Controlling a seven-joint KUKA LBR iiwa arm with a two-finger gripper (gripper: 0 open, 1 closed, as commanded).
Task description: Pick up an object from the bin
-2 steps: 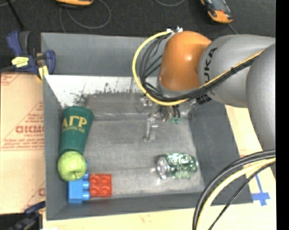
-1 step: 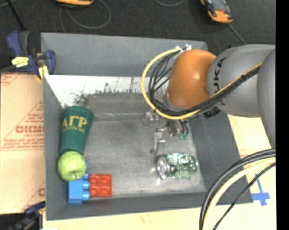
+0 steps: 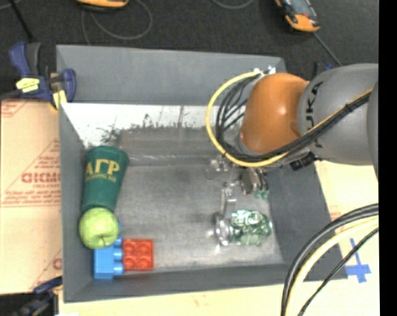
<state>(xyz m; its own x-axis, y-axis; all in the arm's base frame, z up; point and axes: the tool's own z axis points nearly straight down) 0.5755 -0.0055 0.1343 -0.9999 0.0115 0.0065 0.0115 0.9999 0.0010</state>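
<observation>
Orange-capped arm (image 3: pixel 270 114) hung its tool (image 3: pixel 230 221) at five o'clock against a crumpled green-and-white packet (image 3: pixel 252 228), likely my pick; grip state, I couldn't tell.

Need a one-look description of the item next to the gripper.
Start at the grey bin, then go to its lower right corner in the view, by the gripper. There lies a crumpled green-and-white packet. It lies alone; the apple, cup and blocks sit along the opposite wall.

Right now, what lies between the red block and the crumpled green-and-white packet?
In the camera view, only bare bin floor separates the red block from the crumpled green-and-white packet; the gripper stands at the packet's left edge.
</observation>
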